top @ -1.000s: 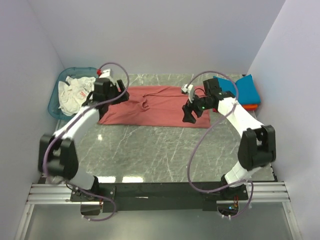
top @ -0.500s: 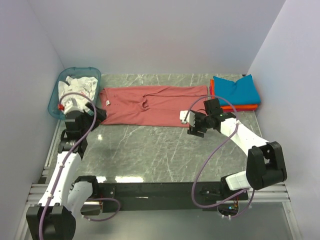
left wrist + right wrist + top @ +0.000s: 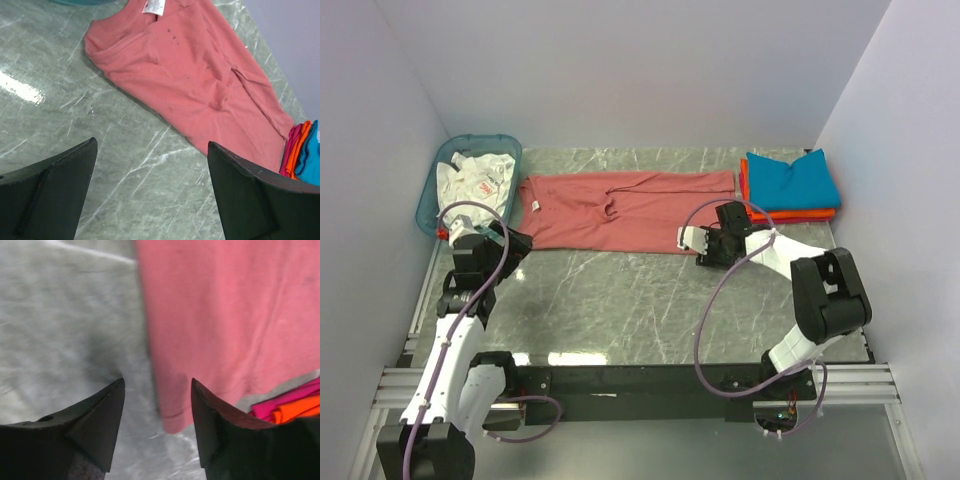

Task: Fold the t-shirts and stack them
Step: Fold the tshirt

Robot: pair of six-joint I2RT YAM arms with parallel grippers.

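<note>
A dusty-red t-shirt point(image 3: 620, 210) lies spread flat across the back of the table, its white neck label point(image 3: 154, 6) at the left end. My left gripper point(image 3: 508, 244) hangs open just off the shirt's near-left corner, with only bare table between its fingers point(image 3: 50, 190). Over the shirt's near-right corner point(image 3: 172, 410) my right gripper point(image 3: 708, 246) is open, and that corner lies between its fingertips, not pinched. A folded teal t-shirt point(image 3: 792, 178) rests on a folded orange one point(image 3: 825, 213) at the back right.
A translucent teal basket point(image 3: 430, 190) holding white cloth stands at the back left, close to my left arm. The folded stack's pink and orange edges point(image 3: 295, 405) lie just right of my right gripper. Grey marble table point(image 3: 620, 300) stretches in front of the shirt.
My left arm drew back from the shirt to the near left and its jaws opened. My right gripper came down to the shirt's near-right corner with jaws narrowing. The shirt now lies flat.
</note>
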